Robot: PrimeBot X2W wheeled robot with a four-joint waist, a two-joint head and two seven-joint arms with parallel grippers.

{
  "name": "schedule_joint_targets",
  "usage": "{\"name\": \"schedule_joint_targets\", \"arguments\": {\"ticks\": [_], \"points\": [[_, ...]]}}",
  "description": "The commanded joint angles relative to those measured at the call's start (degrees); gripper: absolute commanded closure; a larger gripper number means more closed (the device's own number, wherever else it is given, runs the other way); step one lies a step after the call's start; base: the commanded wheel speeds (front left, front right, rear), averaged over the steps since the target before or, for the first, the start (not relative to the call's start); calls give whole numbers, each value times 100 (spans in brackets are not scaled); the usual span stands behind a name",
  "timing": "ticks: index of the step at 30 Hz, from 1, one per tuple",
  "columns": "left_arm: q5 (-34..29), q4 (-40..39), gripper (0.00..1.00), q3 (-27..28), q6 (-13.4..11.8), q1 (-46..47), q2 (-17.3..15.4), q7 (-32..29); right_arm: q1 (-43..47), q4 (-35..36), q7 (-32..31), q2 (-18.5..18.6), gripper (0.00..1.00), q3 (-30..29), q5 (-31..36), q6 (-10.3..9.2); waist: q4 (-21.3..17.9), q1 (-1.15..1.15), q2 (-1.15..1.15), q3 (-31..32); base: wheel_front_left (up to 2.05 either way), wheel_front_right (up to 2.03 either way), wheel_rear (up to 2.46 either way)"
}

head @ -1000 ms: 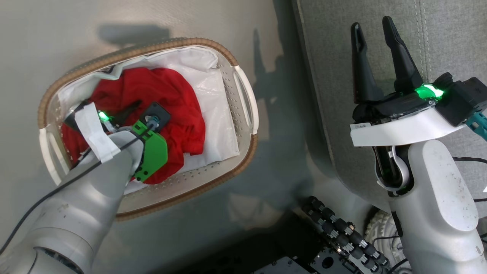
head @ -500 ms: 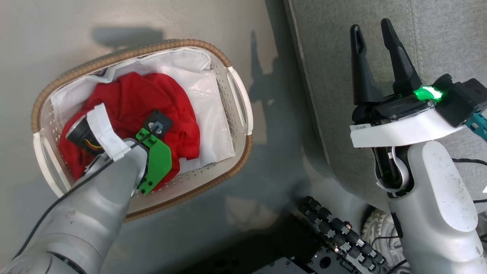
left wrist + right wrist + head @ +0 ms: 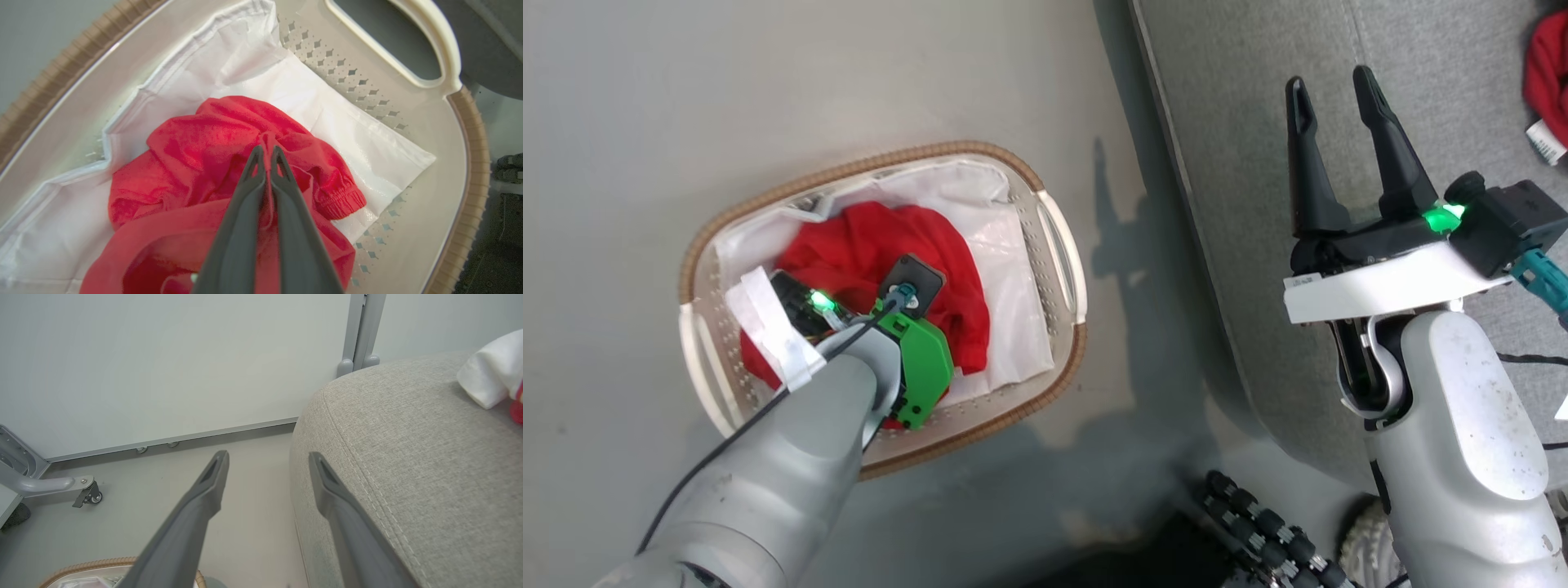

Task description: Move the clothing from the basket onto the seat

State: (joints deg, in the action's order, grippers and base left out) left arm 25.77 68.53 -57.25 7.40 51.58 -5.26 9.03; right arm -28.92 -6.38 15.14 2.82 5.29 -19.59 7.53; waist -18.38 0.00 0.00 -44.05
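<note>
Clothing (image 3: 196, 151), bright red and bunched, lies inside the basket (image 3: 470, 163) on the white liner (image 3: 359, 139) that covers the basket's bottom and drapes up its walls. The left gripper (image 3: 267, 157) reaches down into the basket near its middle. Its two dark fingers are clenched on a raised fold of the clothing, with a thin ridge of red cloth pinched between the tips. A gathered hem of the same clothing lies toward the basket's handle side. The basket stands on the pale grey floor (image 3: 768, 82). The seat (image 3: 1241, 122) stands to the basket's right, near it but apart, with a strip of floor between them. The right gripper (image 3: 1330, 90) hovers to the right of the basket over the seat's near edge, its fingers spread wide with nothing between them. A second red garment (image 3: 1547, 73) with a white tag lies on the seat, well apart from the basket and farther from it than the right gripper. Beyond the basket, in the right wrist view, stands a pale wall (image 3: 163, 355).
</note>
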Motion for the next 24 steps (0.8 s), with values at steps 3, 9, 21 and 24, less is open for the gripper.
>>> {"name": "schedule_joint_targets", "arguments": {"ticks": [3, 9, 21, 24], "points": [[257, -89, 100, 46, 13, -235, 89, 254, 161, -95, 0, 22, 0, -75, 112, -8, 412, 0, 0, 767, 0, 0, 0], [702, -351, 100, 251, 14, -521, 198, 566, 381, -243, 0, 24, 0, -204, 278, -8, 696, 0, 0, 1433, 0, 0, 0], [695, -1932, 100, 1014, -226, -1146, 205, 619, 1023, -516, 0, 24, 0, -430, 471, -8, 1158, 0, 0, 2674, 0, 0, 0], [547, -2451, 100, 1226, -267, -1356, 175, 620, 1206, -570, 0, 23, 0, -466, 490, -8, 1232, 0, 0, 2925, 0, 0, 0]]}}
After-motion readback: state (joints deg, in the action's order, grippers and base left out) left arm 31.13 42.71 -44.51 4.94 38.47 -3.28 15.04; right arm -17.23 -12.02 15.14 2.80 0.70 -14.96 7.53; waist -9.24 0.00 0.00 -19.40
